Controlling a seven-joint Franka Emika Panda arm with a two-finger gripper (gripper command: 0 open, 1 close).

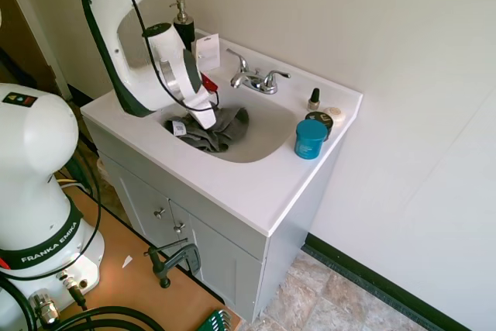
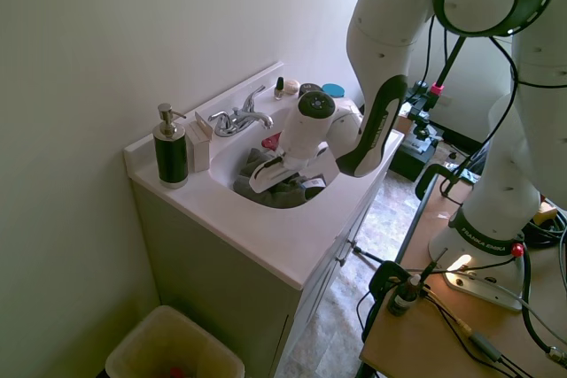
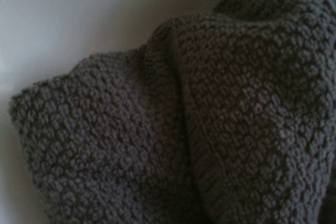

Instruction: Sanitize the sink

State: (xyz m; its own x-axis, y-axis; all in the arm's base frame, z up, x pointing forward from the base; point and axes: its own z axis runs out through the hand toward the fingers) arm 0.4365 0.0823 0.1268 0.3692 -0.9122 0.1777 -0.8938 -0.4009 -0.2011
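The Franka arm (image 1: 116, 44) has glossy white rounded shells with dark green seams, 1 black cable along it, and "FRANKA EMIKA" lettering on a black base band.

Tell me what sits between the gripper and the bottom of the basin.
A crumpled grey towel lies in the sink under the gripper. Both exterior views show it, and it fills the wrist view.

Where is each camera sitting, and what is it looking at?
First exterior view: high beside the arm's base, looking down at the glossy white sink; arm enters from the left.
Second exterior view: opposite side, arm enters from the right.
Wrist view: close above the crumpled grey towel; no robot parts show.
Both exterior views share the chrome faucet.
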